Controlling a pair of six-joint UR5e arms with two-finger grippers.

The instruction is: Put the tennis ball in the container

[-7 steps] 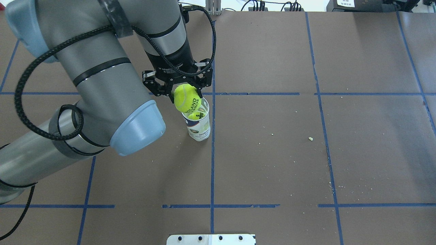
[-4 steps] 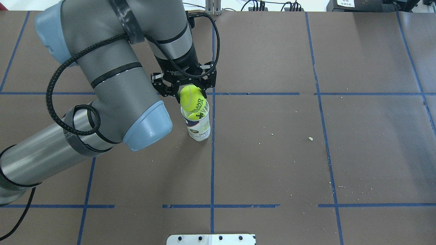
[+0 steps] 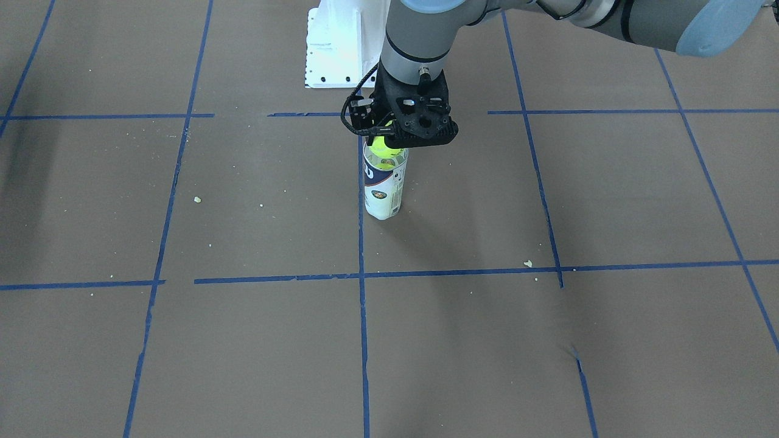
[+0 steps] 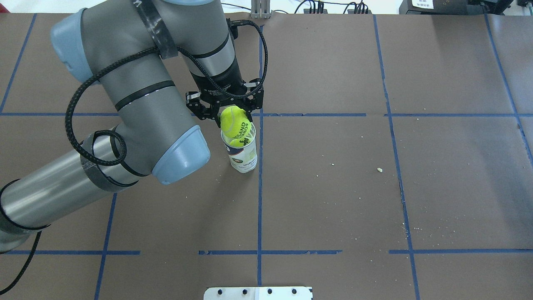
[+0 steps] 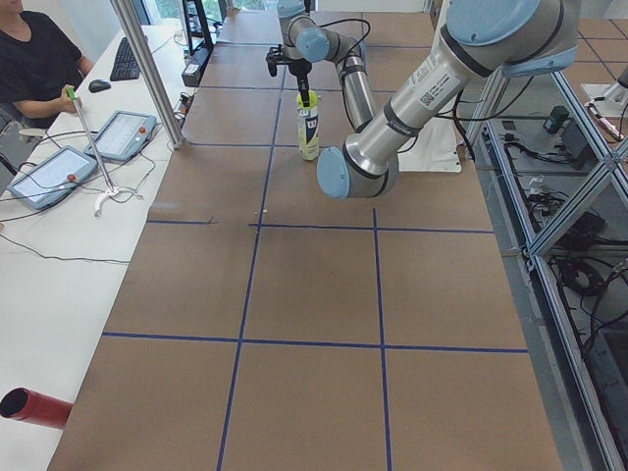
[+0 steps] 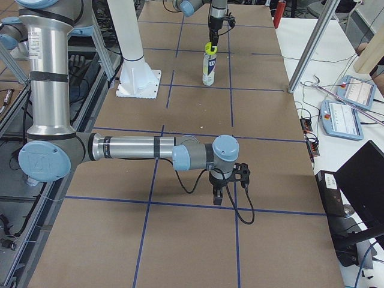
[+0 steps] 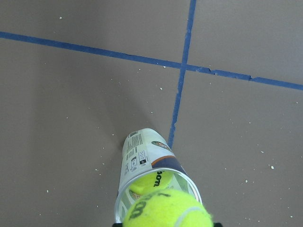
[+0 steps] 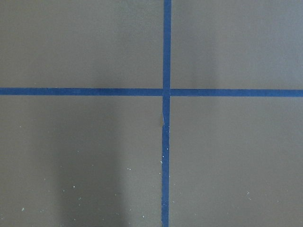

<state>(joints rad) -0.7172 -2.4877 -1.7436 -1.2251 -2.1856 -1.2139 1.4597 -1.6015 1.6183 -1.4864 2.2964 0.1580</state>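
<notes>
My left gripper (image 4: 234, 120) is shut on the bright yellow-green tennis ball (image 4: 236, 124) and holds it right over the open mouth of the container (image 4: 243, 157). The container is a clear upright tube with a white and navy label. From the front, the ball (image 3: 381, 146) sits at the rim of the tube (image 3: 383, 191); I cannot tell whether they touch. In the left wrist view the ball (image 7: 165, 212) hangs above the tube (image 7: 144, 158), with a dimmer ball (image 7: 154, 182) inside. My right gripper (image 6: 228, 187) hovers low over the table far away; it is wide open.
The white robot base (image 3: 335, 52) stands behind the tube. Blue tape lines (image 4: 260, 200) cross the brown table, with small crumbs (image 4: 379, 169) to the right. An operator desk with tablets (image 5: 59, 167) and a metal post (image 5: 147, 69) border one side of the table.
The left gripper has carried the ball slightly right and down, from beside the tube's rim to directly over its mouth. The tube has stayed put.
</notes>
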